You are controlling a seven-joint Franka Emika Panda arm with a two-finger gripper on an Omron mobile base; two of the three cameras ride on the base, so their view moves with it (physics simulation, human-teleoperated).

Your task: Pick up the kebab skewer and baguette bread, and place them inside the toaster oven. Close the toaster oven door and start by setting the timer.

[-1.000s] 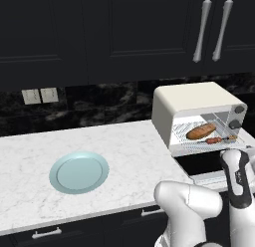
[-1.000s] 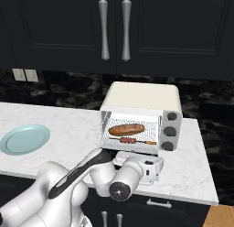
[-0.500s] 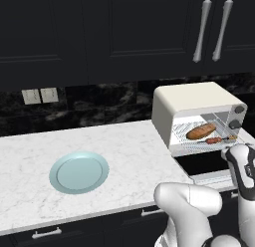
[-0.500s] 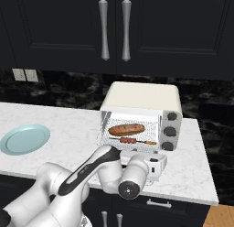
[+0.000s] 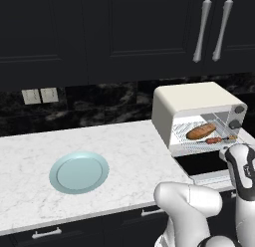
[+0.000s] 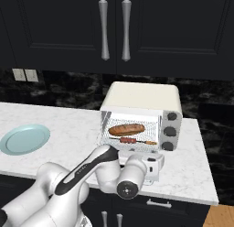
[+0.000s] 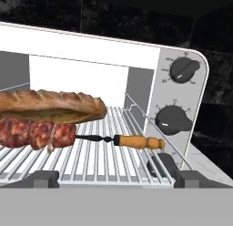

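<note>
Left base view: I see the toaster oven (image 5: 191, 109) at the far right of the white marble counter (image 5: 124, 146), close to the picture's right edge. Its door (image 5: 206, 164) lies folded down flat toward me, the mouth open. The baguette bread (image 5: 201, 131) sits on the wire rack (image 5: 199, 141); the kebab skewer (image 5: 219, 139) lies just in front of it, nearer the door side. My arm's white forearm stands right at the door's outer edge. A pale blue plate (image 5: 79, 172) lies well apart to the left, with wide bare counter between it and the oven.

Right base view: the oven faces me squarely. The bread lies above the skewer on the rack; both are fully inside the mouth, with free rack to their right before the knob panel. The gripper (image 6: 153, 166) sits just in front of the oven's mouth, above the dropped door. Bare counter runs right of the oven to the counter's end.

Hand view: I look straight into the cavity. The bread fills the left, the skewer's meat chunks touching its near side, and the skewer's wooden handle (image 7: 139, 141) points right over bare rack bars. Three dark knobs (image 7: 175, 119) stand on the panel at right. My two fingertips (image 7: 43, 179) stand wide apart at the bottom, nothing between them, level with the rack's front edge.
</note>
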